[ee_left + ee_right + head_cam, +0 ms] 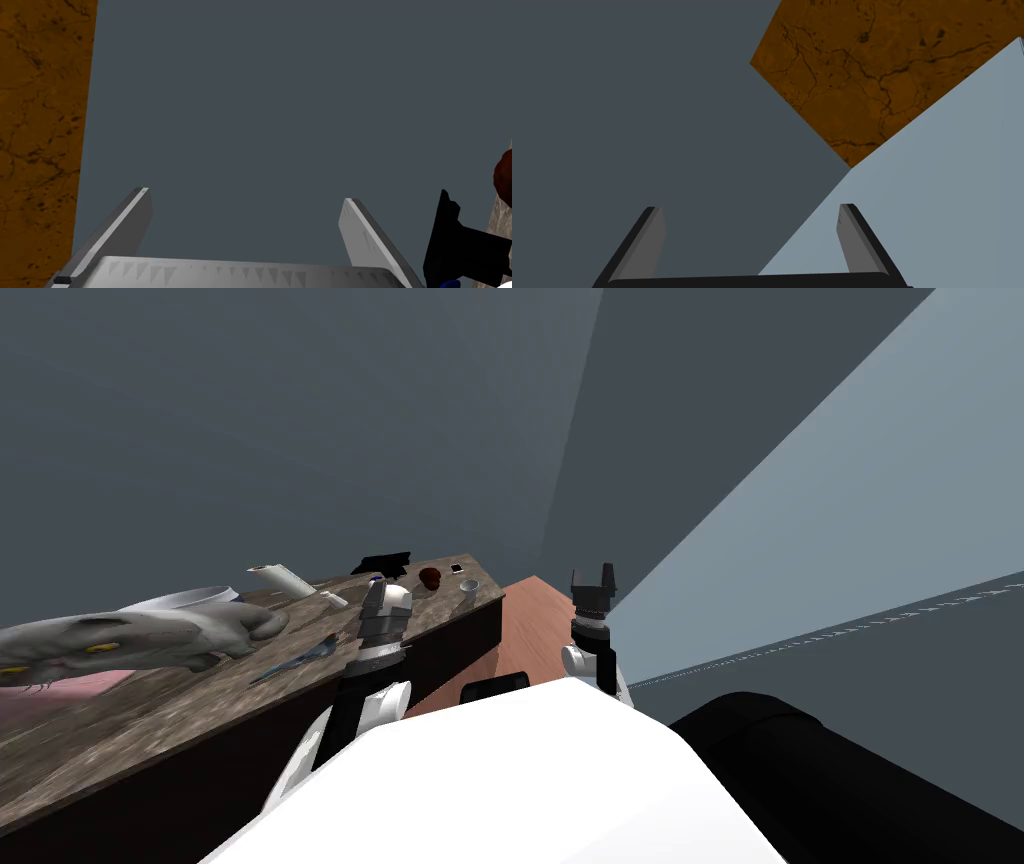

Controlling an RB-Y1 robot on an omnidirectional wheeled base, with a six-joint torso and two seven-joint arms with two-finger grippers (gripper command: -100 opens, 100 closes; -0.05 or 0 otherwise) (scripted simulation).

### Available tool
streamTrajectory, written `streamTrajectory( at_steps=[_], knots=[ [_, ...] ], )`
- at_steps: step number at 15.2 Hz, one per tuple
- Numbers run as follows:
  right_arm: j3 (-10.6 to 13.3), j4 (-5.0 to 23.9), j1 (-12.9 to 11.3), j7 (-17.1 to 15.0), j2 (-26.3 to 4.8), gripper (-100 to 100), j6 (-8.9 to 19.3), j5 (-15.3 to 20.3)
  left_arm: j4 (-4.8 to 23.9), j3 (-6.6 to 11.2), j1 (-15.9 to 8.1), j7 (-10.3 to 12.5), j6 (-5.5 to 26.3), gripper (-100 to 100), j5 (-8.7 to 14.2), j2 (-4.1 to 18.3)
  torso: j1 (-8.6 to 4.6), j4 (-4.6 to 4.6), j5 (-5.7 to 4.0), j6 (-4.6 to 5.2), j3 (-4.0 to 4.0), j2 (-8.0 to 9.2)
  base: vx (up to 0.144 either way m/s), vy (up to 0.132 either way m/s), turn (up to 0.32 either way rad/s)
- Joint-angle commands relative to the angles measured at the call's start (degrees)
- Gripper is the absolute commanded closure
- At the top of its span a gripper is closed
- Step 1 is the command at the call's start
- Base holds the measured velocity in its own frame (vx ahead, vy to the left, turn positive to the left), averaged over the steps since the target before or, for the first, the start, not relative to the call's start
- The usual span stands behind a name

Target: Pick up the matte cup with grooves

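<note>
Brown table (120,728) has the dark red cup (430,578) to the side of the left gripper (245,194) — wide open and empty, like the right gripper (751,206) — so reaching straight could miss it.

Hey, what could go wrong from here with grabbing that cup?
Two cups stand close together near the table's far end, a dark red cup and a small grey cup; I might take the wrong one. My open left hand faces the wall, the black object beside it, easily knocked.
</note>
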Motion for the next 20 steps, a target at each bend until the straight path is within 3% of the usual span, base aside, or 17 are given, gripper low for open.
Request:
streamTrajectory(
  at_steps=[1,7,11,13,16,20],
  knots=[
    [0.0,0.0,0.0,0.0,0.0,0,0.0,0.0,0.4,0.84,0.0,0.0,1.4,-100,0.1,1.8,0.00,0.00,0.00,0.00,0.00,0.00,0.014,0.004,-0.090],
    [0.0,0.0,0.0,0.0,0.0,0,0.0,0.0,1.6,4.48,-0.4,-0.2,8.1,-100,1.6,6.3,0.16,-0.04,0.03,0.02,-0.11,-0.18,0.041,0.026,-0.140],
    [0.0,0.0,0.0,0.0,0.0,0,0.0,0.0,2.1,6.42,-0.8,-0.4,12.6,-100,2.8,8.1,0.14,-0.04,0.03,0.00,-0.10,-0.17,0.034,0.026,-0.089],
    [0.0,0.0,0.0,0.0,0.0,0,0.0,0.0,2.1,6.42,-0.8,-0.4,13.3,-100,2.8,8.1,0.10,-0.04,0.03,0.01,-0.09,-0.15,0.023,0.014,-0.055],
    [0.0,0.0,0.0,0.0,0.0,0,0.0,0.0,2.4,8.48,-1.4,-0.7,17.5,-100,4.4,9.9,0.04,-0.02,0.01,0.01,-0.06,-0.11,0.021,0.005,-0.089],
    [0.0,0.0,0.0,0.0,0.0,0,0.0,0.0,2.4,9.54,-1.7,-0.9,21.7,-100,5.2,10.8,0.01,-0.03,0.00,0.01,-0.08,-0.14,0.027,0.001,-0.069]
  ],
)
